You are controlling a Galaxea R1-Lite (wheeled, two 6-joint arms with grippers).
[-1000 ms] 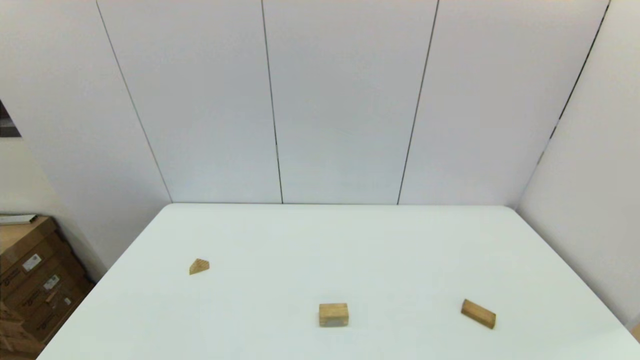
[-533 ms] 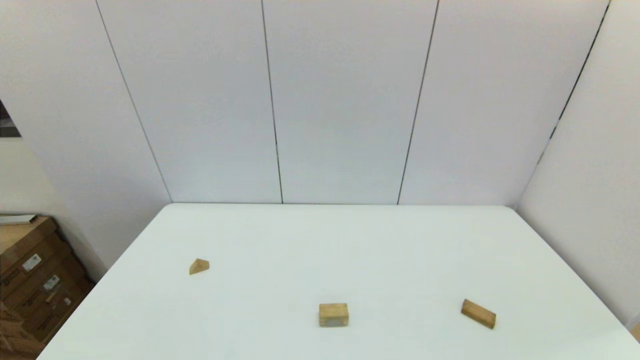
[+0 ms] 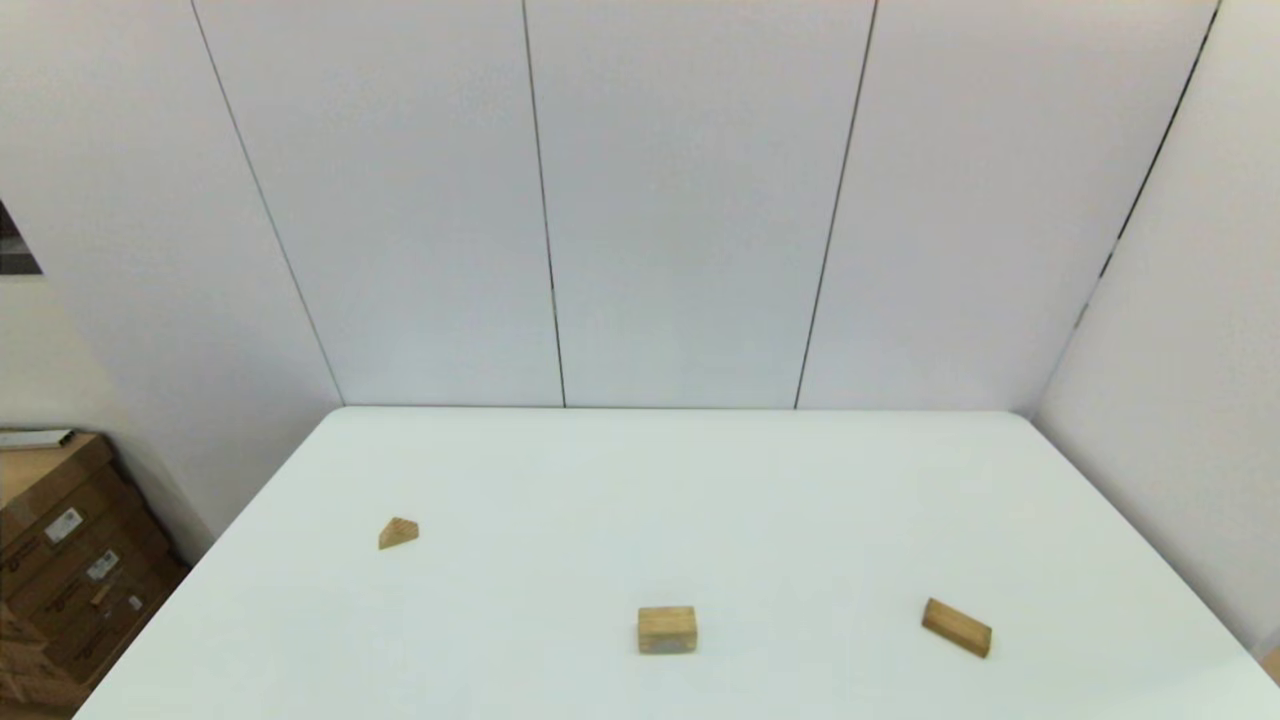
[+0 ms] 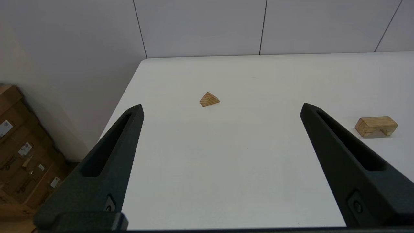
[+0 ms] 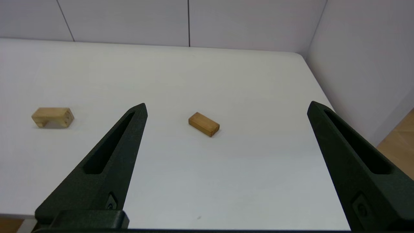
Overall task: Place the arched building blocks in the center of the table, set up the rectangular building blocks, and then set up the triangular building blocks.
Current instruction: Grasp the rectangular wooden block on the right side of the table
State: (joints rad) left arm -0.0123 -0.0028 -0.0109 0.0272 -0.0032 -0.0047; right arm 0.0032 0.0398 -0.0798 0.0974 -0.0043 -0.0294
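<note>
Three wooden blocks lie apart on the white table (image 3: 700,480). The arched block (image 3: 667,630) (image 4: 376,125) (image 5: 52,116) rests near the front middle, its scooped side down. Off to the front right lies the rectangular block (image 3: 956,627) (image 5: 203,124), flat and angled. The small triangular block (image 3: 398,532) (image 4: 209,99) sits at the left. Neither arm shows in the head view. My left gripper (image 4: 221,108) is open, held back over the table's near left edge, well short of the triangular block. My right gripper (image 5: 226,106) is open too, back from the rectangular block.
White wall panels (image 3: 690,200) close off the table's far and right sides. Cardboard boxes (image 3: 60,560) (image 4: 19,155) stand on the floor past the table's left edge. Wooden floor (image 5: 397,142) shows beyond the right edge.
</note>
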